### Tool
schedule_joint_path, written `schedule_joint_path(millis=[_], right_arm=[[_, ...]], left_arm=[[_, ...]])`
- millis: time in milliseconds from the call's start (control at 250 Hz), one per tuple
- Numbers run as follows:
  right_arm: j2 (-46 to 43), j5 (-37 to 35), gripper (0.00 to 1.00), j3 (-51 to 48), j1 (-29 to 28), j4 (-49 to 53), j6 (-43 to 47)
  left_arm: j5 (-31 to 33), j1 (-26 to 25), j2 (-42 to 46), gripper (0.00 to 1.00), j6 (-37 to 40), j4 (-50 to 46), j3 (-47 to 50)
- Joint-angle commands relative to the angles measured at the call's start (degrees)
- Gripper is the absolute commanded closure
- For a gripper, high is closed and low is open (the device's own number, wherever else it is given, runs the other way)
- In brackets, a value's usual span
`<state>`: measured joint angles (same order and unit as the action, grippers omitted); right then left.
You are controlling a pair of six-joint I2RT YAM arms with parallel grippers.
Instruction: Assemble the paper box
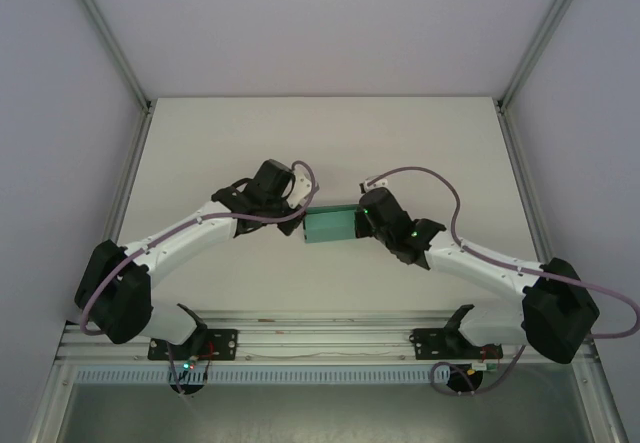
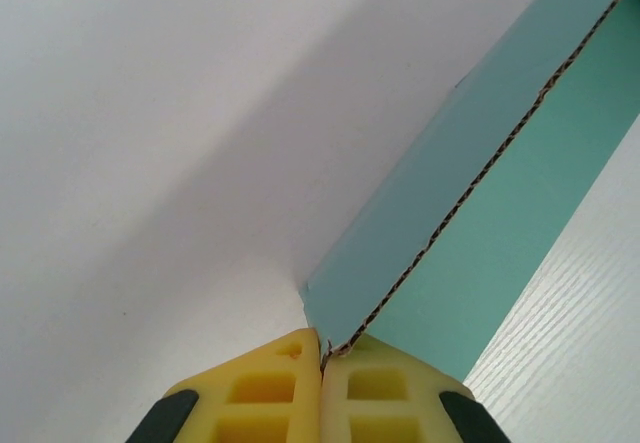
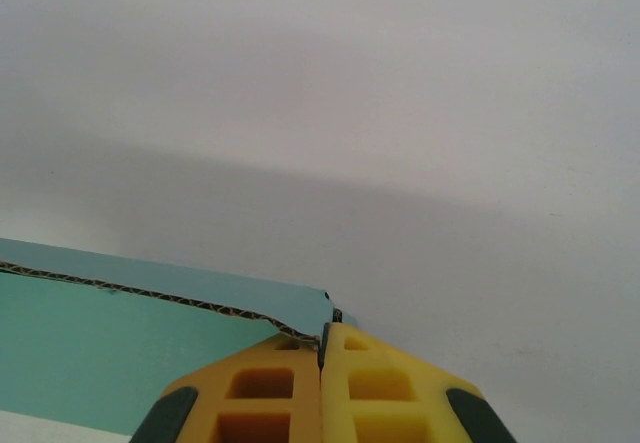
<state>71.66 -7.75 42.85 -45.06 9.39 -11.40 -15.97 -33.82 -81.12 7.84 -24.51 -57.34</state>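
The paper box (image 1: 328, 225) is teal-green card held up between both arms in the middle of the table. In the left wrist view its corrugated edge (image 2: 480, 178) runs up to the right from my yellow fingertips. My left gripper (image 2: 323, 351) is shut on the card's corner, at the box's left end (image 1: 303, 221). In the right wrist view the paper box (image 3: 120, 348) stretches off to the left. My right gripper (image 3: 322, 338) is shut on its top corner, at the box's right end (image 1: 357, 221).
The white table (image 1: 320, 143) lies between pale walls with aluminium posts (image 1: 105, 28) at the back corners. Both arm bases are bolted to a rail (image 1: 320, 343) along the near edge. Pale purple cables loop over each wrist.
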Motion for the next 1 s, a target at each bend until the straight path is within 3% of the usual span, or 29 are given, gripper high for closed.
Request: schedule_joint_path(millis=[0, 80, 220, 328, 464, 632, 995], right_arm=[[1.37, -3.69, 1.00, 1.15, -1.53, 5.97, -2.27], [2.20, -7.62, 1.00, 2.03, -3.45, 8.10, -3.04], [3.94, -9.94, 1.00, 2.78, -5.29, 9.75, -5.78], [5.53, -11.94, 1.00, 3.20, -6.66, 10.31, -8.71], [6.64, -13.26, 1.00, 4.45, -8.04, 11.43, -10.48], [6.10, -15.21, 1.00, 4.44, -8.20, 12.77, -12.69], [4.03, -16.40, 1.00, -0.27, -8.29, 5.50, -16.02]], left_arm=[[1.96, -1.47, -0.25, 1.00, -6.17, 0.46, -2.04], [2.41, -1.95, -0.86, 1.00, -11.83, -0.90, -3.46], [-2.46, -2.11, -1.66, 1.00, -20.91, -1.83, -3.99], [2.14, -2.28, -2.14, 1.00, -28.04, -4.39, -4.91], [-1.09, -2.39, -4.13, 1.00, -32.24, -6.50, -7.41], [0.21, -2.52, -6.23, 1.00, -36.17, -10.92, -10.93], [14.94, -8.38, -4.12, 1.00, -43.61, 0.19, 0.89]])
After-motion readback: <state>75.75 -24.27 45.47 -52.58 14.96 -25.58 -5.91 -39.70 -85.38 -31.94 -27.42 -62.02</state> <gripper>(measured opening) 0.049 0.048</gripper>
